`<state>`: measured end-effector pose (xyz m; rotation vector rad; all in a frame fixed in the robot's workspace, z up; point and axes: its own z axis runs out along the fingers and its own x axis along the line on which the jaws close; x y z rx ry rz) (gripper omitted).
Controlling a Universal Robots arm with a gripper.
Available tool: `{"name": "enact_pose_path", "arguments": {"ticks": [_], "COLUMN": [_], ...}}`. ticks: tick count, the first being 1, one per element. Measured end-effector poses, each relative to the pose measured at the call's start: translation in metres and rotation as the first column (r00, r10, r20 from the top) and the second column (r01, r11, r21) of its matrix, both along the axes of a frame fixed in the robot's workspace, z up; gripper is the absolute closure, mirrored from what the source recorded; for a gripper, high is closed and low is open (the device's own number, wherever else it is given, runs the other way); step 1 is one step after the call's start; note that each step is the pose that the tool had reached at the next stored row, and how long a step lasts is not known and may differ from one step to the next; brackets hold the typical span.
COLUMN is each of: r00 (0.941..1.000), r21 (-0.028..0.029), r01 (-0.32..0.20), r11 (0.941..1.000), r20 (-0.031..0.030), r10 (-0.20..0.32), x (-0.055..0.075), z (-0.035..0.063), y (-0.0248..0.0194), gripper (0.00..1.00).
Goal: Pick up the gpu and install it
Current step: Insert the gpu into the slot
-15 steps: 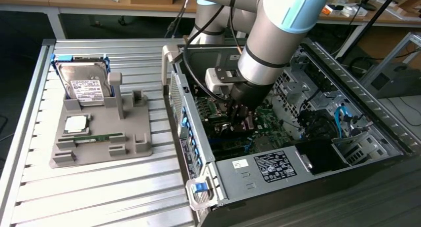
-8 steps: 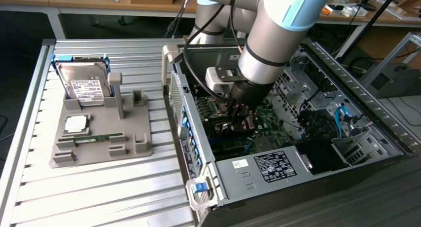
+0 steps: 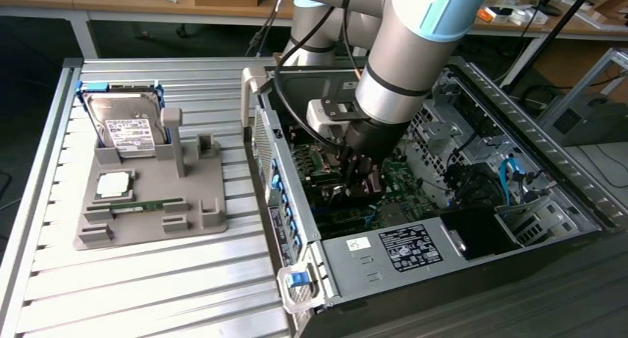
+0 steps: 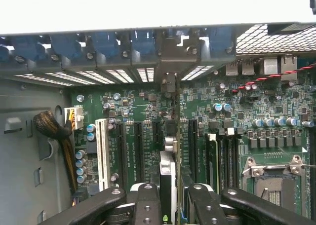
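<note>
Black gpu (image 4: 167, 173), one, gripped between two jaws, over one green motherboard (image 4: 140, 104)

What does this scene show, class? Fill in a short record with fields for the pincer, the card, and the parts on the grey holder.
pincer: inside the open computer case, shut on the gpu
gpu: held edge-on over the motherboard slots, bracket end at the rear slot openings; whether it is seated cannot be told
grey holder: hard drive propped in its cradle, RAM stick lying flat
holder position: on the slatted table, to the exterior view's left of the case
</note>
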<state>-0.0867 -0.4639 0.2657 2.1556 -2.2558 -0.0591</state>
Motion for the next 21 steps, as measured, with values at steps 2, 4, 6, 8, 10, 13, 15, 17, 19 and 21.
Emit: {"name": "enact_pose_path", "arguments": {"ticks": [2,4,6,8,10,13,15,17,19,21], "r00": [1.0,1.0,1.0,0.9999,0.9993,0.9975,0.9975,0.9975,0.9975,0.9975], "r21": [0.0034,0.0112,0.0134,0.0139,0.014,0.0137,0.0138,0.0141,0.0142,0.0142], "r01": [0.0,0.0,-0.003,-0.011,-0.036,-0.07,-0.071,-0.071,-0.071,-0.07], "r11": [1.0,0.9999,0.9999,0.9998,0.9993,0.9974,0.9974,0.9974,0.9974,0.9974], "r20": [-0.0001,-0.0002,0.0001,0.0001,0.0,-0.0001,-0.0001,-0.0001,0.0,-0.0001], "r10": [0.0,0.0,0.003,0.011,0.036,0.07,0.071,0.071,0.071,0.071], "x": [-0.0001,-0.0002,-0.0001,-0.0001,0.0,-0.0001,-0.0001,-0.0001,-0.0001,-0.0001], "z": [0.0001,0.0001,0.0,0.0,0.0,0.0001,0.0001,0.0,-0.0001,-0.0001], "y": [0.0001,0.0001,0.0003,0.0004,0.0007,0.0014,0.002,0.002,0.002,0.002], "gripper": [0.73,0.73,0.73,0.73,0.73,0.73,0.73,0.73,0.73,0.73]}}
